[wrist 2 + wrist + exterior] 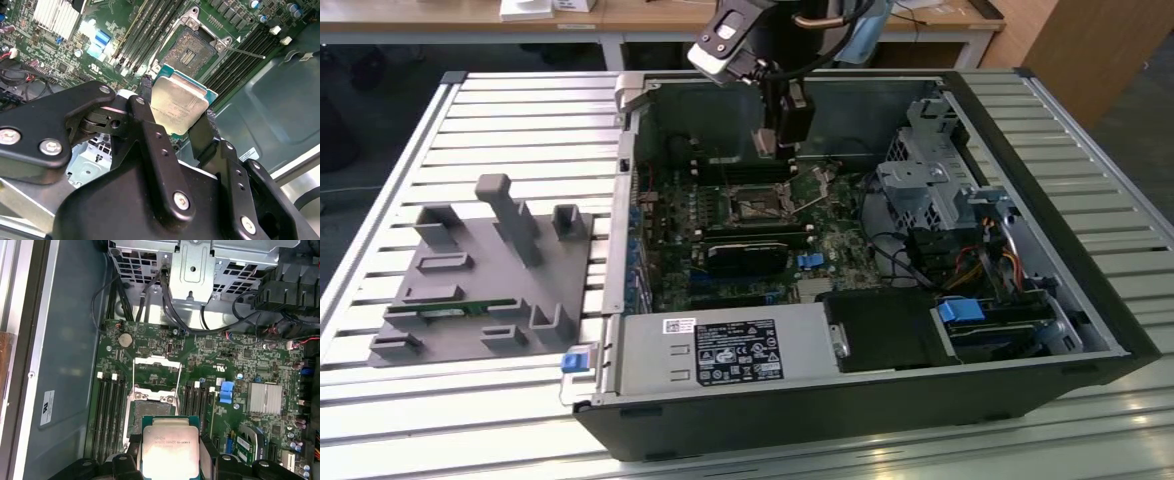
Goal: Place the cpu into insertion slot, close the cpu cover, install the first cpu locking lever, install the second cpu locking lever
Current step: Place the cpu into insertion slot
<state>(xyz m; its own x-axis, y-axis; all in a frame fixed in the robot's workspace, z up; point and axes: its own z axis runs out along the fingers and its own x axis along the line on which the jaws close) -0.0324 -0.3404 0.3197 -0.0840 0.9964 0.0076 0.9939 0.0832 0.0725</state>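
Observation:
My gripper [175, 117] is shut on the cpu [177, 106], a flat square chip with a dull silver top, pinched at two opposite edges between black fingers [146, 120]. In the first wrist view the cpu [167, 449] hangs over the motherboard, just short of the insertion slot [151, 405]. The slot [192, 49] lies uncovered, its dark contact field showing. The cpu cover [156, 371] is swung open beyond the slot. A thin locking lever [246, 52] sticks out beside it. In the exterior view the gripper [781, 145] hovers inside the case, above and behind the slot [758, 208].
Black memory slots [109, 410] flank the socket on both sides. A ribbed silver heatsink [265, 399] and a blue connector [226, 391] sit nearby. Cables and a drive cage [927, 190] fill the exterior view's right; a grey fixture tray [480, 270] lies outside the case.

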